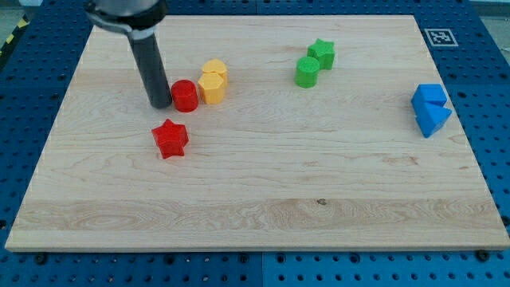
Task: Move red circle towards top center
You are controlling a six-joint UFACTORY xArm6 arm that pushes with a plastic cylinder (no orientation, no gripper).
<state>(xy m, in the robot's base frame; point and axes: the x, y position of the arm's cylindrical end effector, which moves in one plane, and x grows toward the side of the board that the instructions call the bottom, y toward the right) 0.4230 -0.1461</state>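
A pale wooden board [263,199] lies on a blue perforated table [486,48], seen from above and slightly in front. A dark rod comes down from the view's top left, and my tip [160,104] rests on the board just to the view's left of the red circle [185,96], touching it or nearly so. The arm has no claw, only this straight rod, so nothing is spread, pressed together or pinched.

The red circle, a short cylinder, stands in the upper left part of the board. Right beside it on the view's right are two yellow blocks: a yellow hexagon-like block [211,88] touching or almost touching the circle, and a second yellow block [215,71] just behind it towards the view's top. Below the circle, a little apart, sits a red star [170,139].

Near the top centre, a green cylinder [307,72] and a green star [322,53] sit close together. At the view's right edge, a blue cube [429,96] and a blue triangle [434,119] touch. A small black-and-white marker [438,37] is printed at the board's top right corner.

No containers are present; all blocks rest directly on the board.
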